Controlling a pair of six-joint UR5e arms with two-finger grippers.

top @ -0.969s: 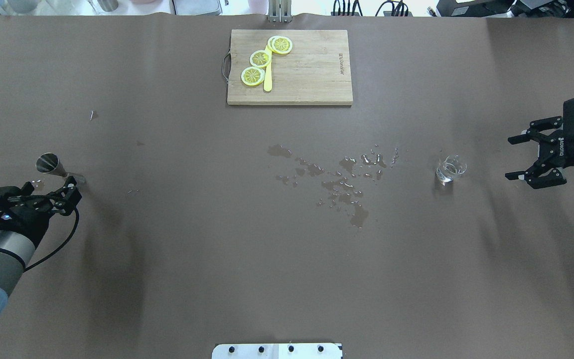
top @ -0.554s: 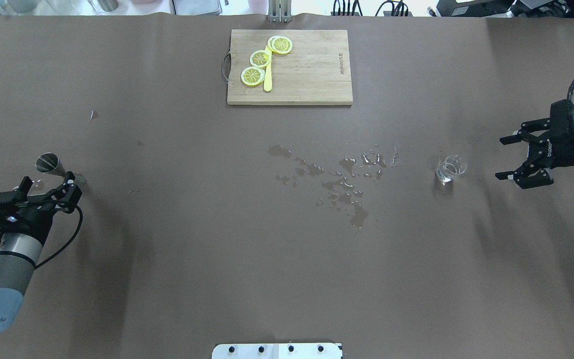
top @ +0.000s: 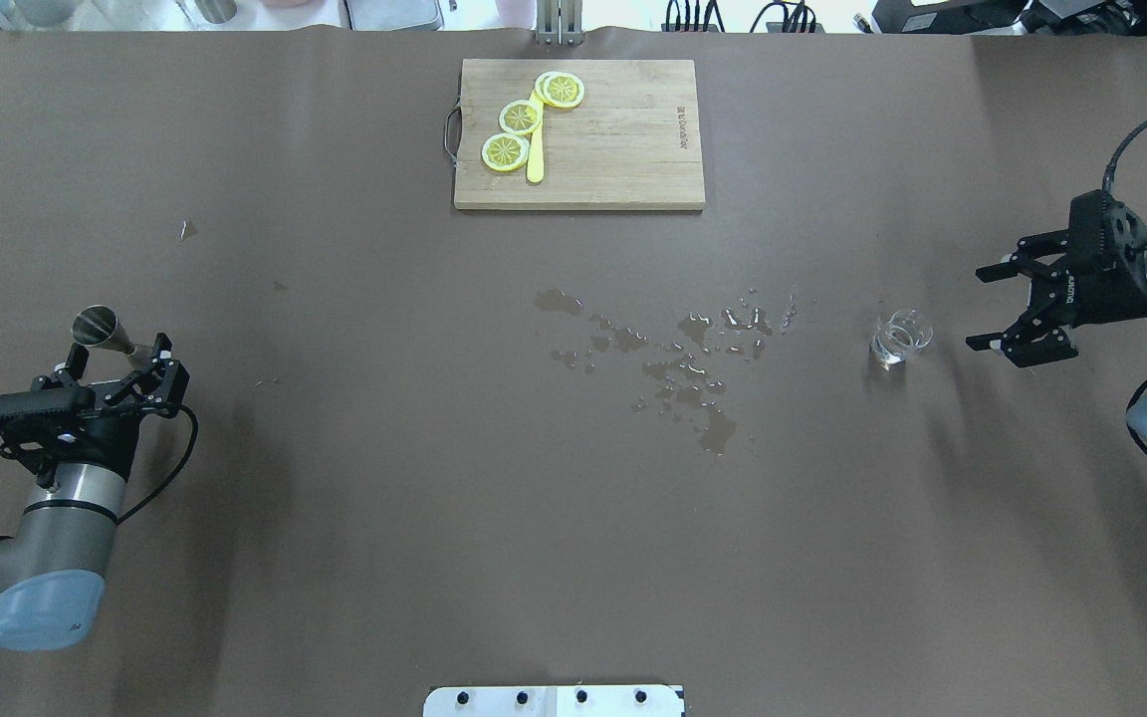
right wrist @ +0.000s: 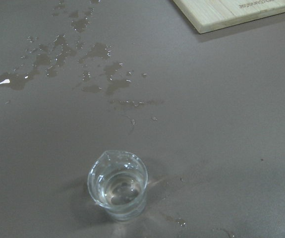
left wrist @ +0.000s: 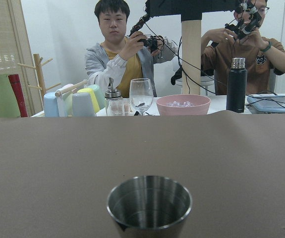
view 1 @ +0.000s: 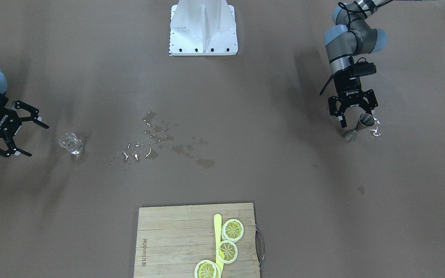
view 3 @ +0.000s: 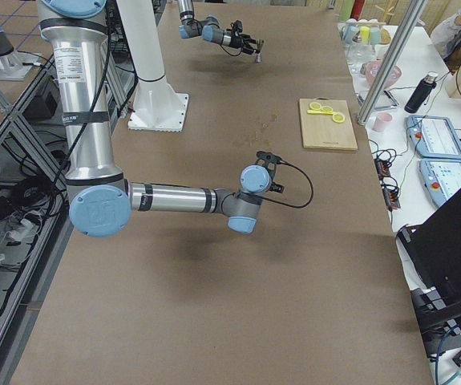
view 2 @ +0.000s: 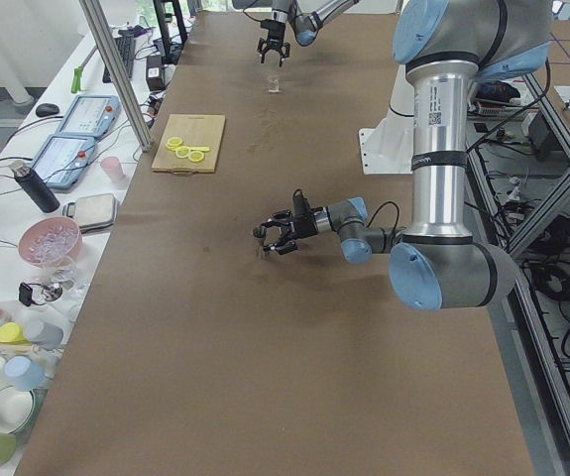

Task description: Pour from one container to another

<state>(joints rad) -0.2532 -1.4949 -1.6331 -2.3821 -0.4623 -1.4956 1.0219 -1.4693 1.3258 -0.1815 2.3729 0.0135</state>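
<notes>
The left pincer [top: 118, 357] is held open at the jigger [top: 96, 324], nothing gripped, while the right pincer [top: 977, 309] is spread wide, empty, near the glass [top: 900, 337].

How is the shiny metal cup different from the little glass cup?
The metal cup is shiny steel you cannot see through; the glass cup is clear. The glass cup holds some clear liquid; I can see none in the metal cup. The metal cup pinches in at its waist; the glass cup has straight sides and a little spout. Both are small, upright and open-topped on the brown table.
</notes>
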